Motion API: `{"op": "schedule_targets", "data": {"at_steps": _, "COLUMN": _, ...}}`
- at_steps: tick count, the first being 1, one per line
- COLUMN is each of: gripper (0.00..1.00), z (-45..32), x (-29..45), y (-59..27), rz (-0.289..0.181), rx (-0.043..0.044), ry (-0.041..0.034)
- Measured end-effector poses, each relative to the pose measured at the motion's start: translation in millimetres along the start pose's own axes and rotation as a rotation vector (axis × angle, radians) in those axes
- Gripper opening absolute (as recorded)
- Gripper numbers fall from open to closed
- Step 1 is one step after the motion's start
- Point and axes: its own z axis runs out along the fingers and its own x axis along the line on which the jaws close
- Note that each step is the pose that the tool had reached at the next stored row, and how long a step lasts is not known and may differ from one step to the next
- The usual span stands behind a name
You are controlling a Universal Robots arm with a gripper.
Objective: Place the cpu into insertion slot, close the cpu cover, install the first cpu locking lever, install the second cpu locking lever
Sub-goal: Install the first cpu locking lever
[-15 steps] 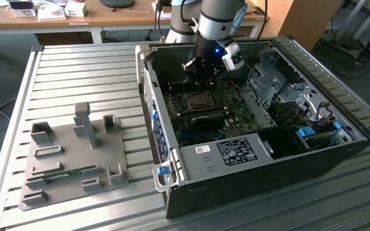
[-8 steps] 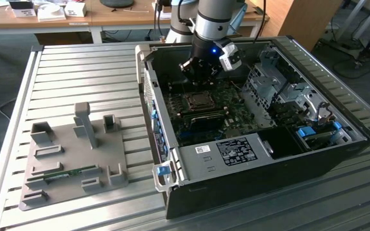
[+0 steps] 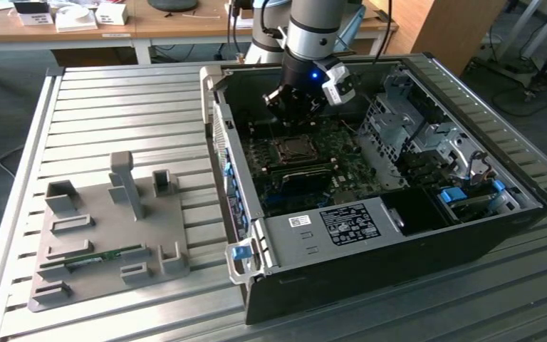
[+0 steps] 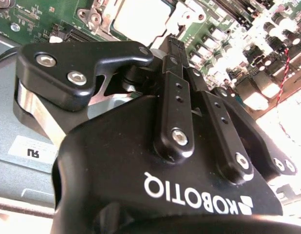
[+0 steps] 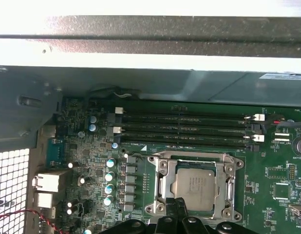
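The cpu (image 5: 197,187) lies flat in the slot (image 3: 276,151), so it is in its place. The cover (image 5: 161,187) lies down over it, and the cpu shows through the window. The claw (image 5: 178,207) is closed with nothing in it. Its tips point down at the cover's far edge, maybe to push there. I cannot tell if they touch. The case (image 3: 378,274) sits on the table (image 3: 122,107).
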Motion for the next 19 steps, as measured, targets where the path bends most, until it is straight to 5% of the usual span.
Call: {"op": "schedule_targets", "data": {"at_steps": 19, "gripper": 0.11, "z": -4.9, "x": 1.4, "y": 0.2, "rz": 0.000, "rx": 0.0001, "ry": -0.0003}}
